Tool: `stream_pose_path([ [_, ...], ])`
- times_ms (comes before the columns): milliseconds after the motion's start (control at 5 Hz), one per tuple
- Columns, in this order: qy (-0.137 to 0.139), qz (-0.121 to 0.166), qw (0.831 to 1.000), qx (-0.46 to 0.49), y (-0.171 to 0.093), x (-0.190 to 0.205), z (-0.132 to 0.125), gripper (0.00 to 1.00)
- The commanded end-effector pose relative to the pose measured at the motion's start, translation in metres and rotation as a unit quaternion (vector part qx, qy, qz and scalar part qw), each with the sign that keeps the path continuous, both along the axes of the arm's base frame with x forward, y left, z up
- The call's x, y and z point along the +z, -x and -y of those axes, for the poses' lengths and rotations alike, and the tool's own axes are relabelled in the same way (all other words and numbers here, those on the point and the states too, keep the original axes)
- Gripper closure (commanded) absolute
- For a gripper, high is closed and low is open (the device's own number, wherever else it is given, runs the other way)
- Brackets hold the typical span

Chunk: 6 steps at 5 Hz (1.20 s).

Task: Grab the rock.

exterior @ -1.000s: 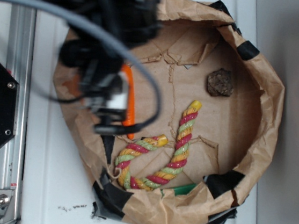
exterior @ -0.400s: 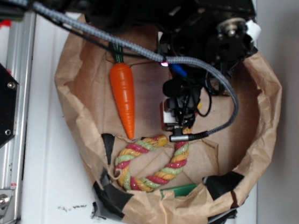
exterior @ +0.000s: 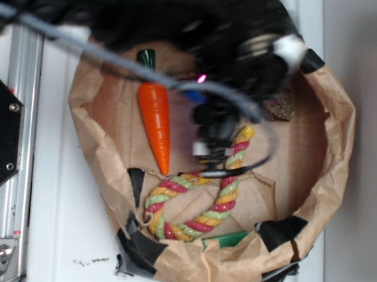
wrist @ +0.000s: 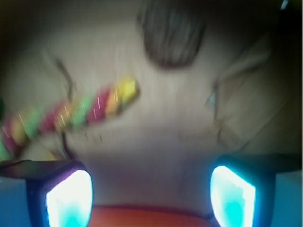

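The rock (exterior: 280,106), a dark brown rough lump, lies at the back right of the paper bag's floor, partly hidden behind my blurred arm. In the wrist view the rock (wrist: 171,35) sits at the top centre, blurred, well ahead of the fingers. My gripper (exterior: 209,150) hangs over the upper end of the coloured rope (exterior: 195,203), left of and nearer than the rock. The gripper (wrist: 151,196) is open, its glowing pads (wrist: 68,198) wide apart with brown paper and part of the orange carrot between them.
An orange carrot (exterior: 155,120) lies left of the gripper. The rope (wrist: 71,113) runs off to the left in the wrist view. The crumpled brown paper bag wall (exterior: 334,151), patched with black tape, rings everything. A metal rail (exterior: 16,162) runs along the left.
The arm swung from over the carrot at the left to the middle of the bag, then shifted slightly left. The rock, hidden a moment ago, shows partly again.
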<state>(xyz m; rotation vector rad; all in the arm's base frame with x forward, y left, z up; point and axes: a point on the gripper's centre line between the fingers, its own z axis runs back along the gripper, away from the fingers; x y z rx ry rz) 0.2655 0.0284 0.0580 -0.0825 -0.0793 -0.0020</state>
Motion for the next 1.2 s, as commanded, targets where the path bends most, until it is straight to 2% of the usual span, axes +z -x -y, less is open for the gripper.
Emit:
stream_pose_path([
  [0,-0.074,0.044,0.996,-0.005,-0.055,-0.022,-0.006,0.00],
  [200,-0.044,0.052,0.998,-0.001,-0.072,-0.012,-0.004,0.00],
  [400,-0.029,0.049,0.998,0.000,-0.080,-0.006,-0.003,0.00],
  [600,-0.035,0.044,0.998,0.008,-0.082,-0.012,-0.005,0.00],
  [800,-0.072,0.046,0.996,0.008,-0.088,-0.034,-0.008,0.00],
  [1000,-0.071,0.027,0.997,0.011,-0.086,-0.048,-0.010,1.00],
])
